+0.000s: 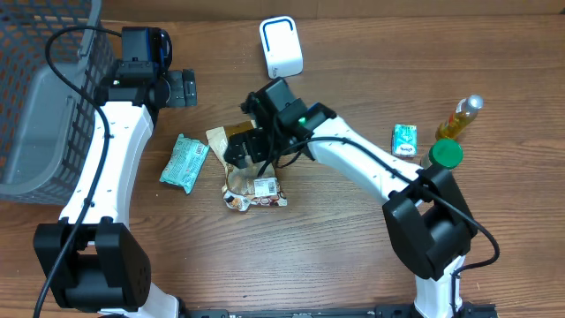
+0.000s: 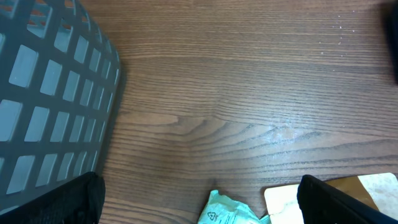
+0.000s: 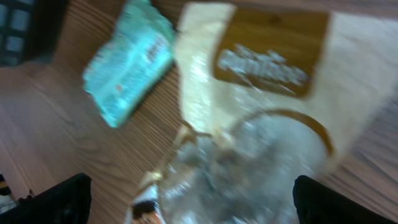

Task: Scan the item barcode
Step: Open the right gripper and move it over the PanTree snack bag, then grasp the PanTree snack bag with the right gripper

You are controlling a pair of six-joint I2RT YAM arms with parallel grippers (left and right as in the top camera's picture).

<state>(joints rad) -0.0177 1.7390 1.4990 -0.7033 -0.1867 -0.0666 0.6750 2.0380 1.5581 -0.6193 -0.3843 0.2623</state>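
The item, a crumpled cream and clear bag (image 1: pixel 250 187) with a brown label, lies on the table in the middle, a white barcode sticker (image 1: pixel 265 186) facing up. My right gripper (image 1: pixel 240 155) hovers just above its upper end, open. The right wrist view is blurred: the bag (image 3: pixel 261 106) fills the middle and right of the view below the right gripper (image 3: pixel 199 205), with the teal packet and bare table at the left. The white scanner (image 1: pixel 281 47) stands at the back. My left gripper (image 1: pixel 187 87) is open by the basket, holding nothing. In the left wrist view the left gripper (image 2: pixel 202 205) is over bare table.
A teal packet (image 1: pixel 184 162) lies left of the bag, also seen as the teal packet (image 2: pixel 227 211) and teal packet (image 3: pixel 127 59). A grey basket (image 1: pixel 35 97) fills the left side. At the right stand an oil bottle (image 1: pixel 459 119), a green-capped container (image 1: pixel 447 154) and a small teal box (image 1: pixel 403 140).
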